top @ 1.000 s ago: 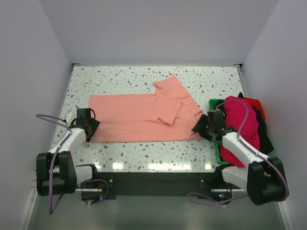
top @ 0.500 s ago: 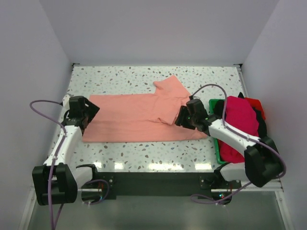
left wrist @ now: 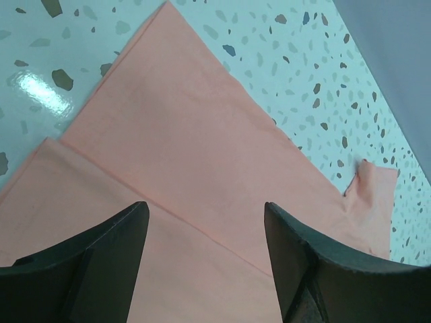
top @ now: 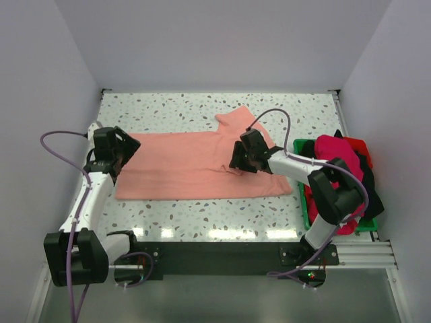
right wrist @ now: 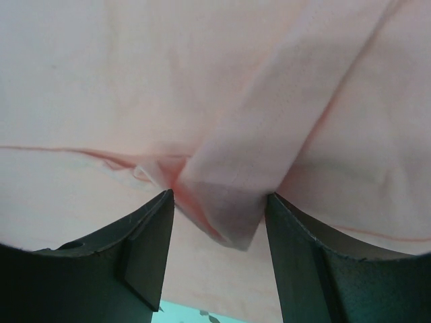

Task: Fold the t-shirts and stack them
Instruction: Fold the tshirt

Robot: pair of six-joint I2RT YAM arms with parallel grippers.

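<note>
In the middle of the top view, the plain salmon-pink cloth t-shirt [top: 182, 168] is lying flat on the speckled white table [top: 202, 114], with one short sleeve turned in over its body. The left end effector [top: 123, 156] is hovering over the shirt's edge at frame left, its dark fingers spread and holding nothing. The right end effector [top: 236, 159] is straddling the tip of the folded-in sleeve [right wrist: 222, 215], its jaws apart and not pinching. At frame right, the heap of magenta, red and black shirts [top: 337, 158] is sitting in the green plastic tray [top: 300, 143]. Folding of the first shirt appears to be under way. Next, each end effector probably needs to close on a cloth edge, then lift and carry it across without dragging the layers beneath.
</note>
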